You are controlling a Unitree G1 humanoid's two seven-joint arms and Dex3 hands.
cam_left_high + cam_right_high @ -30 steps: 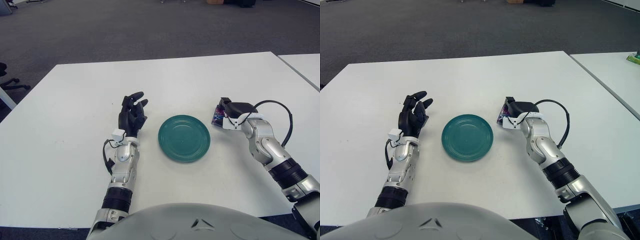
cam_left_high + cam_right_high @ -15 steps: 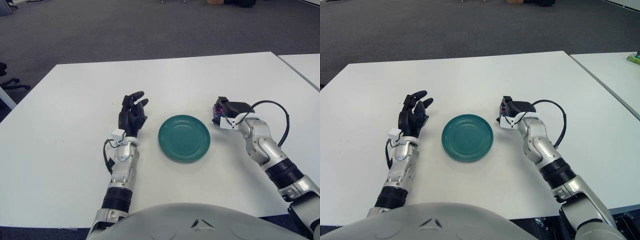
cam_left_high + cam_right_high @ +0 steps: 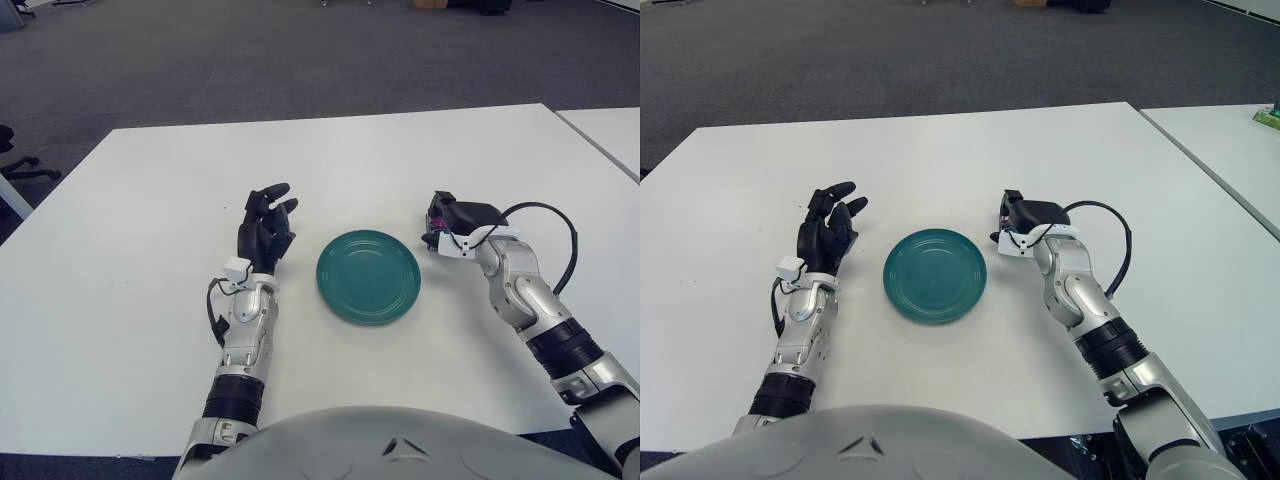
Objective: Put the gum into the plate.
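A round teal plate (image 3: 368, 275) sits on the white table, near its middle. Just right of the plate's far edge, my right hand (image 3: 446, 219) has its black fingers curled around the gum (image 3: 435, 217), a small dark packet with purple print; only a sliver of it shows on the hand's left side. Whether the packet still touches the table I cannot tell. My left hand (image 3: 265, 222) shows to the left of the plate, fingers spread and holding nothing.
The white table (image 3: 150, 250) reaches from the far edge to my body. A second white table (image 3: 610, 125) stands at the right, with a narrow gap between them. Dark carpet lies beyond.
My right hand has shifted slightly left toward the plate with its fingers closing over the gum, which shows less now. The left hand has stayed still.
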